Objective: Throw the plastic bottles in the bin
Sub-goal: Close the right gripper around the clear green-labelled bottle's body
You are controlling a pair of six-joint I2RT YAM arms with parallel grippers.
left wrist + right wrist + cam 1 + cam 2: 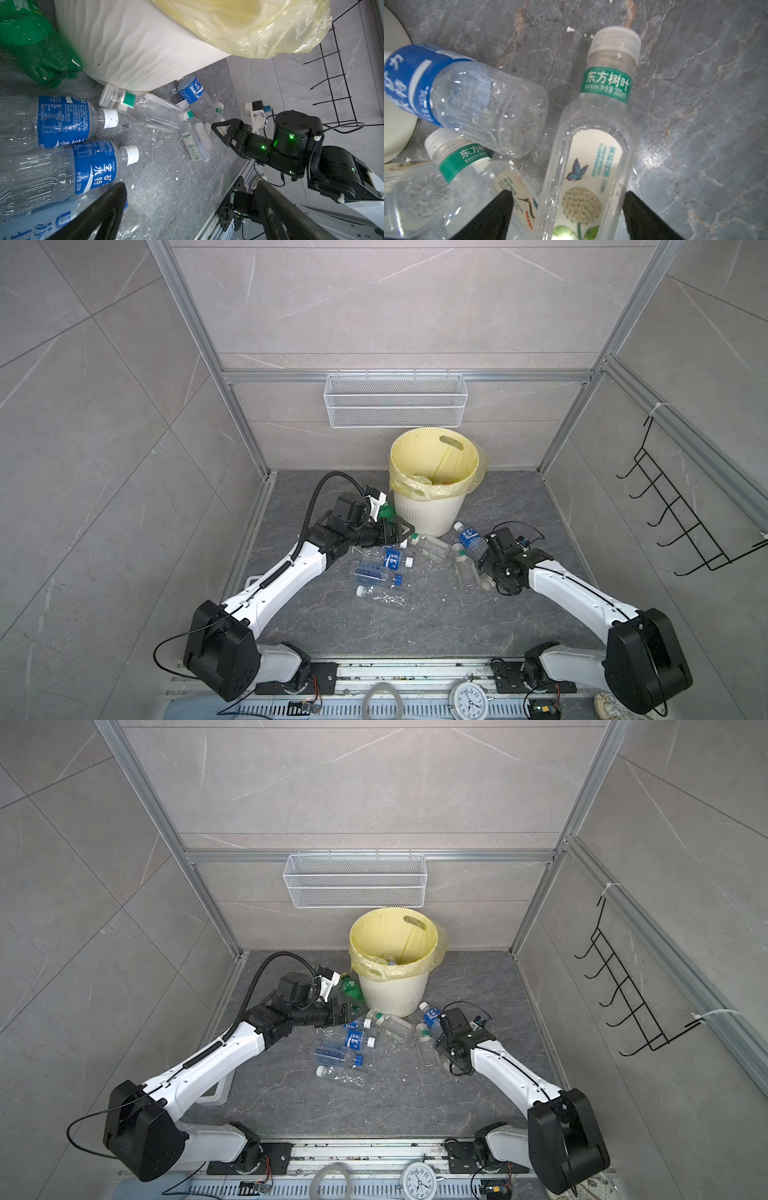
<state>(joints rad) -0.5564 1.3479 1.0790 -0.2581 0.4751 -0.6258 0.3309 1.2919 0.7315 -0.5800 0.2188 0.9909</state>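
Clear tea bottle [593,128] lies between the jaws of the right claw [569,193].
Its long axis runs straight away from the claw, cap far; jaws fairly wide, not gripping yet.

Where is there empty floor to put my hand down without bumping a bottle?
Bare floor lies between the left arm and the right arm, nearer than the plastic bottles. Another bare strip runs right of the bin. It is crowded just in front of the bin, where bottles lie close together.
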